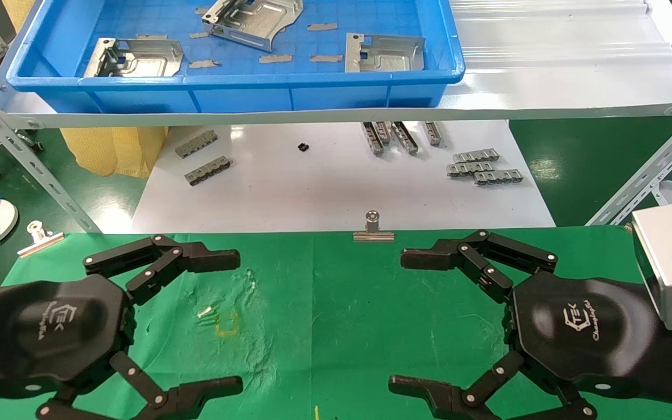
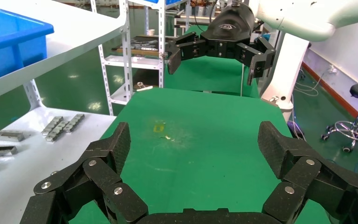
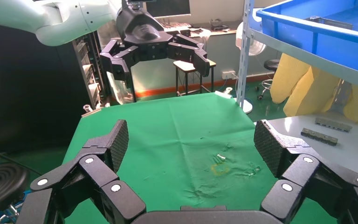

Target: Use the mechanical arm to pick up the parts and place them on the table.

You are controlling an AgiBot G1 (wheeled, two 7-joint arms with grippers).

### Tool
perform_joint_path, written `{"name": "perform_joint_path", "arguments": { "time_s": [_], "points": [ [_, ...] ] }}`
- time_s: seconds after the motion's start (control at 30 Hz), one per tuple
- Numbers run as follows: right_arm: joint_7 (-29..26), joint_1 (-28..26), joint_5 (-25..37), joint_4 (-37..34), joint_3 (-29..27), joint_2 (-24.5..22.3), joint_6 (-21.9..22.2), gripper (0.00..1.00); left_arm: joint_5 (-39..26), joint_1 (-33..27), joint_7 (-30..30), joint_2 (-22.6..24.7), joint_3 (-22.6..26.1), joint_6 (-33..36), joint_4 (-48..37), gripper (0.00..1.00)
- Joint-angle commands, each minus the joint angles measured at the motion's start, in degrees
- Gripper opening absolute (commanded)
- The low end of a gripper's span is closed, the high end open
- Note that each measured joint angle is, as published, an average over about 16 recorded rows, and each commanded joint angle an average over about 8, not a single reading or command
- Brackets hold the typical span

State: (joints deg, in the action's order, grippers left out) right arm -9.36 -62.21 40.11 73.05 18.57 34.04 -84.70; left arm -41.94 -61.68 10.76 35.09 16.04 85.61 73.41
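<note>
I see three parts [image 1: 135, 57] lying flat in the blue tray [image 1: 312, 93] on the shelf, folded tabs mostly pointing left. My left gripper [image 1: 237, 321] and right gripper [image 1: 397, 319] hover spread wide, empty, above the green table [image 1: 324, 303]. Both read "TEK".

Left gripper [image 1: 228, 321]: hovered over the table's near left side, fingers spread wide, holding nothing. Right gripper [image 1: 409, 321]: hovered over the near right side, fingers likewise spread wide, holding nothing. The two faced each other, well apart.
</note>
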Motion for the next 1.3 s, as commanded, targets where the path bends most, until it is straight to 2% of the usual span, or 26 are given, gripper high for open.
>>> {"name": "perform_joint_path", "arguments": {
  "time_s": [0.03, 1.3],
  "points": [
    [0.0, 0.0, 0.0, 0.0, 0.0, 0.0, 0.0, 0.0, 0.0, 0.0, 0.0, 0.0, 0.0, 0.0, 0.0, 1.0],
    [0.0, 0.0, 0.0, 0.0, 0.0, 0.0, 0.0, 0.0, 0.01, 0.02, 0.0, -0.01, 0.0, 0.01, 0.02, 1.0]
  ]
}}
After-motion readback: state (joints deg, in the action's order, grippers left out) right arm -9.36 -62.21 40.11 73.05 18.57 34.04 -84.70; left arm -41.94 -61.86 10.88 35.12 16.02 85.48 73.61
